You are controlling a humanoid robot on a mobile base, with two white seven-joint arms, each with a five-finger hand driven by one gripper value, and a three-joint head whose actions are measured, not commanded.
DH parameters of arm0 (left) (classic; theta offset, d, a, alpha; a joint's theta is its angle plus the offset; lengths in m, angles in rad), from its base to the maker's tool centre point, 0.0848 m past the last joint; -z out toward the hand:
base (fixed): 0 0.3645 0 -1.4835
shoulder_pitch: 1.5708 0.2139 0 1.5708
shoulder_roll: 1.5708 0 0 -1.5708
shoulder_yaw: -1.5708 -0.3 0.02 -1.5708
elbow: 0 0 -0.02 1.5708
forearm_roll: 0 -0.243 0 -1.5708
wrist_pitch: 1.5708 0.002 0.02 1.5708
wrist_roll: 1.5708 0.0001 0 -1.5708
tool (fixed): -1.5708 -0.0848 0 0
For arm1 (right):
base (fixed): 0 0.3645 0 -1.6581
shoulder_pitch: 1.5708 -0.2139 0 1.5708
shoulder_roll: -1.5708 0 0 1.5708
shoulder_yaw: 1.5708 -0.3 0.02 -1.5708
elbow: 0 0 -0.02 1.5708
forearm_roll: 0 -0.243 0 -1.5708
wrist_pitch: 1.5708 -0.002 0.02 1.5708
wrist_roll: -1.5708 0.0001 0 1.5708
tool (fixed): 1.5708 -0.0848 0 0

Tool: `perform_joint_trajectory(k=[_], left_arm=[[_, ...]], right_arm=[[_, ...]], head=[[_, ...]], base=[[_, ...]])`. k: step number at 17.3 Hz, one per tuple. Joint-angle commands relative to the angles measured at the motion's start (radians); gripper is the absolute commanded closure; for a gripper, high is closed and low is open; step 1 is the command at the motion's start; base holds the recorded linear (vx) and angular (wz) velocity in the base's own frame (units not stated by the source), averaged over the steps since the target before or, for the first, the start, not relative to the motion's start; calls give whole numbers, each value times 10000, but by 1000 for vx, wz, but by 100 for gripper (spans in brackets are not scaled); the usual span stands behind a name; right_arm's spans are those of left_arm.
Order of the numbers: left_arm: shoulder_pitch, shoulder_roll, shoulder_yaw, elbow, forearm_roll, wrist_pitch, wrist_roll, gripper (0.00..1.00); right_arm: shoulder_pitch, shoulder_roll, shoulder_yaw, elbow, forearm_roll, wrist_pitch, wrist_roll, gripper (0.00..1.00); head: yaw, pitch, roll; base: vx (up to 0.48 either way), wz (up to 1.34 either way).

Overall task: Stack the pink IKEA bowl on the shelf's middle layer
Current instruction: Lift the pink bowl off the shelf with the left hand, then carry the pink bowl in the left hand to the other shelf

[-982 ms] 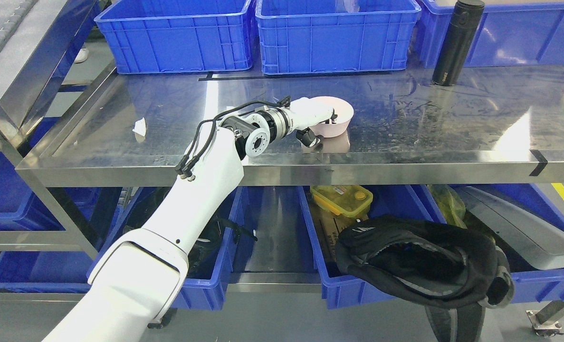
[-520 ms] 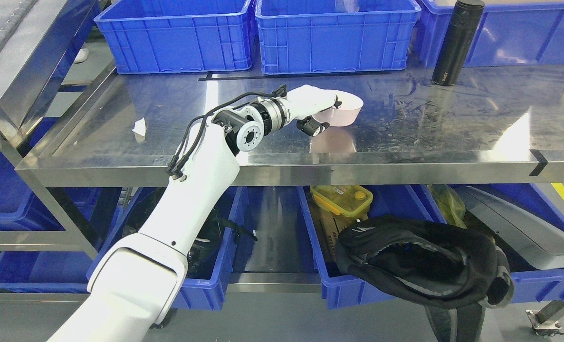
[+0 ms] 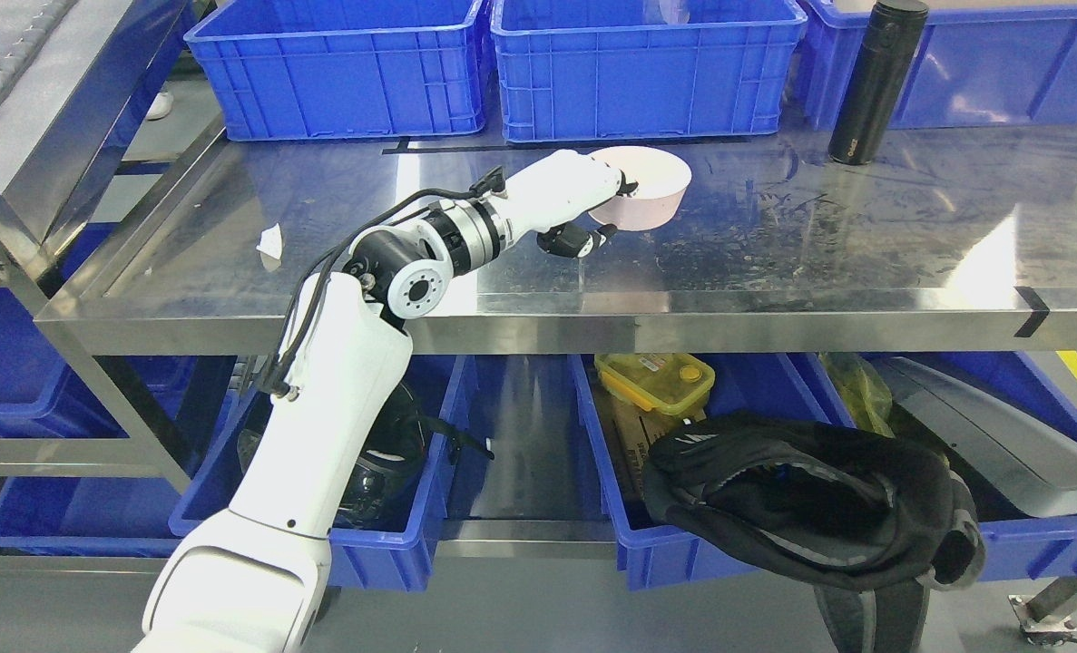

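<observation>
Steel shelving fills the view, its shiny middle layer (image 3: 774, 245) carrying three blue bins (image 3: 647, 68) along the back and a black flask (image 3: 876, 82) standing upright at the right. Over that layer the left hand (image 3: 583, 204) grips the pink bowl (image 3: 651, 186) by its near rim, fingers over the top and dark thumb below, so the bowl hangs clear of the steel, tilted a little toward the camera. The right arm is out of sight.

No second pink bowl to stack on shows clearly; something pale peeks over the middle bin's rim, too small to name.

A pinch on one rim edge looks like a weak hold: the bowl could swing or slip if the wrist turns fast, then skid on the slick steel. Lifting it over a bin wall, its base could clip the edge.

A yellow-lidded box (image 3: 653, 378) below carries a label, unreadable; no brand mark shows on the bowl.
</observation>
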Motion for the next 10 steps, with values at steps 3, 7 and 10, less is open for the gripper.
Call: perform_joint_trajectory(k=[3, 7, 10], left_arm=[[1509, -193, 3631, -2778, 89, -2440, -760, 99], [2119, -255, 4064, -3086, 196, -2440, -807, 99], [2690, -433, 3850, -3071, 258, -2440, -868, 99]], right_arm=[[154, -175, 0, -175, -1, -5, -2, 0], [154, -175, 0, -175, -1, -5, -2, 0], [154, -175, 0, -175, -1, -5, -2, 0]], head=[[0, 0, 0], [0, 0, 0], [0, 0, 0]], base=[[-10, 227], [-45, 818], [-78, 1366]])
